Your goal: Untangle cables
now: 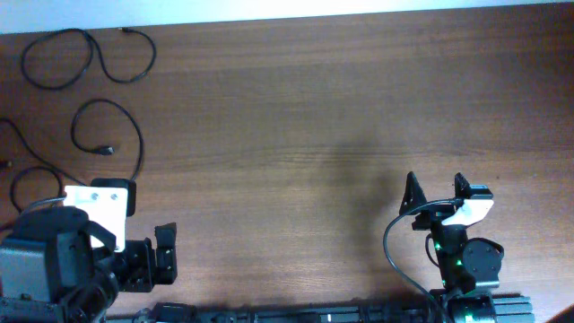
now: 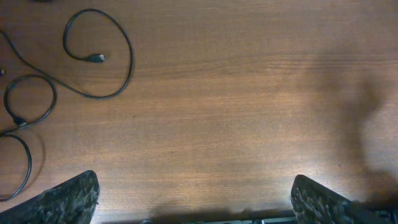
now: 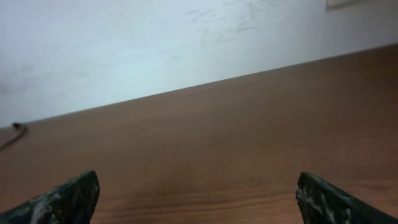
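Your left pincer [image 2: 196, 208] sat nearest its wrist lens, fingers [image 2: 68, 200] spread as wide as they go, with only bare desk [image 2: 236, 112] between them. Your right pincer [image 3: 199, 205] was spread just as wide, low over the wood, and held nothing.

Ahead and to the left of the left pincer, the cables [image 2: 131, 57] lay flat in loose loops, apart from both pincers. One plug end [image 2: 98, 58] pointed right in that view.

From overhead you could see them strung along the desk's left side, long axis running from the far edge back toward the left arm. The nearest curl was just beside its white wrist plate [image 1: 100, 203]. Broad open wood lay between the two pincers and out to the right edge.

The right wrist view best showed the white wall [image 3: 155, 43] beyond the far edge, with one cable tip [image 3: 18, 128] at its far left. Only the overhead showed the farthest loops.
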